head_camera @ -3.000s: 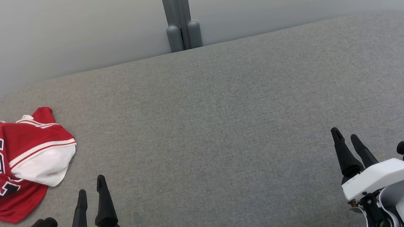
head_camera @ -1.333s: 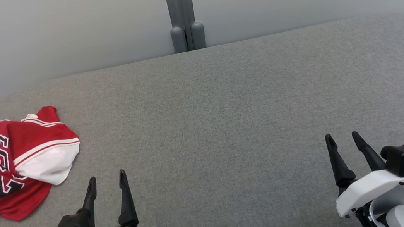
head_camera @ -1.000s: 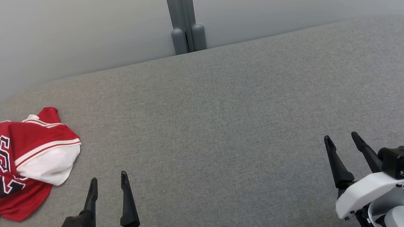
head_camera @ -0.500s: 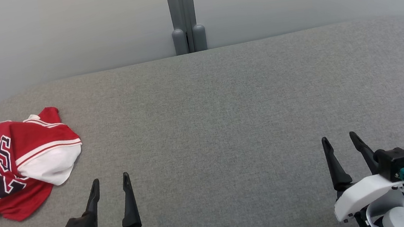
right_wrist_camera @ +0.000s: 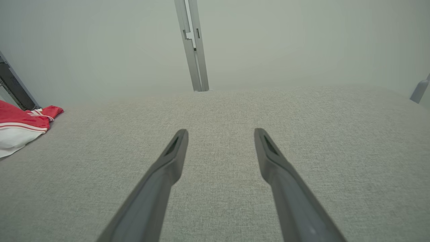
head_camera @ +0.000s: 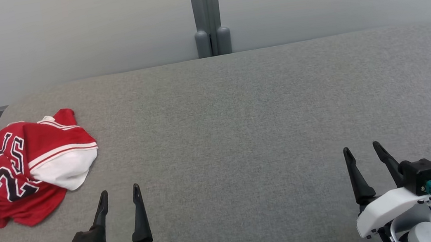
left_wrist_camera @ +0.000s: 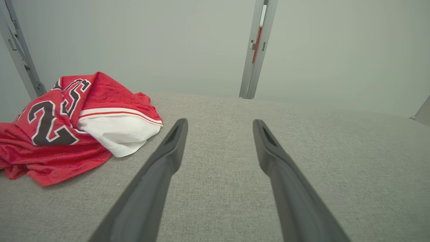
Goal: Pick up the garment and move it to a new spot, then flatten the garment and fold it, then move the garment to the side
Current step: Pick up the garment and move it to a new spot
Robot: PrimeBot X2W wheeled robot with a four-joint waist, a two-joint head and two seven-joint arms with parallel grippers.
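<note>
The garment (head_camera: 18,172) is a red jersey with dark numerals and a white lining, crumpled at the far left of the grey padded table (head_camera: 241,126). It also lies at the left of the left wrist view as the garment (left_wrist_camera: 67,124), and its edge, the garment (right_wrist_camera: 20,124), shows in the right wrist view. My left gripper (head_camera: 119,190) stands open near the front edge, just right of and nearer than the jersey, not touching it. My right gripper (head_camera: 361,147) stands open at the lower right, far from the cloth. Both hold nothing.
A pale wall with a grey vertical post (head_camera: 207,13) runs behind the table. The table's left edge and rounded corner (head_camera: 2,117) lie right beside the jersey. Bare grey fabric stretches between the two grippers.
The head camera has turned a little left, shifting the whole scene rightward. The grippers keep their places near the front edge, both still open; the jersey lies as before.
</note>
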